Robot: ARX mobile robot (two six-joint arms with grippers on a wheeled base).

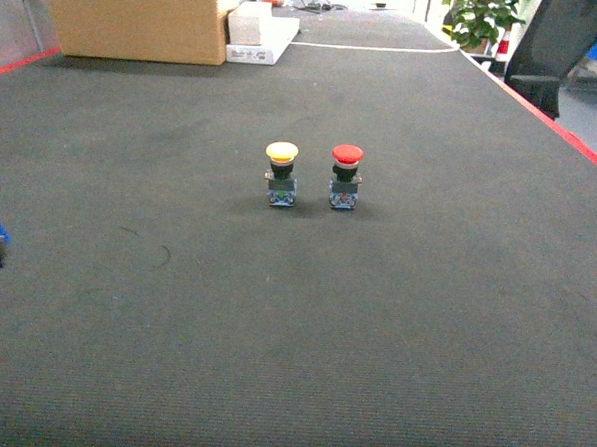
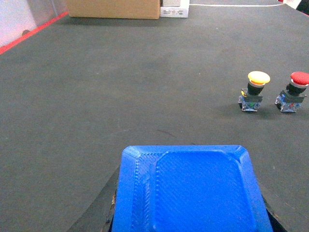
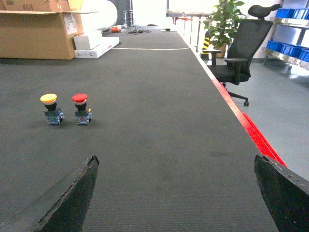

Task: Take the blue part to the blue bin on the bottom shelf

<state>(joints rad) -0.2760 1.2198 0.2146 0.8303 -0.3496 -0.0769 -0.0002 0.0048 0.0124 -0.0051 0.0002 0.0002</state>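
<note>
At the bottom of the left wrist view, very close, the left end effector [image 2: 188, 212] is clamped on the blue part [image 2: 188, 188]. The part is flat, with cut corners and a raised rim, and it fills the lower middle of that picture. Dark fingers [image 2: 96, 212] peek out from under its two sides. In the head view only a bit of this arm shows at the left edge, with a speck of blue beside it.

At the bottom of the right wrist view, the right end effector [image 3: 176, 193] has its two dark fingers [image 3: 72, 198] wide apart, one in each lower corner. Nothing is between them but the surface [image 3: 159, 145].

The surface is a dark grey mat with a red edge on its right side.

Farther out, in the middle of the head view, two push buttons stand upright side by side, near each other but not touching. The yellow button [image 1: 281, 173] is on the left and the red button [image 1: 345, 174] is on the right.

Far away, in the upper left of the head view, a big cardboard box [image 1: 139, 15] sits on the surface with a white box [image 1: 258, 36] just beside it. Past the red edge, in the upper right of the right wrist view, are a black office chair [image 3: 241, 53], a green plant [image 3: 224, 19] and blue bins [image 3: 289, 29] on a metal shelf rack. I cannot tell which bin or shelf level is which.
</note>
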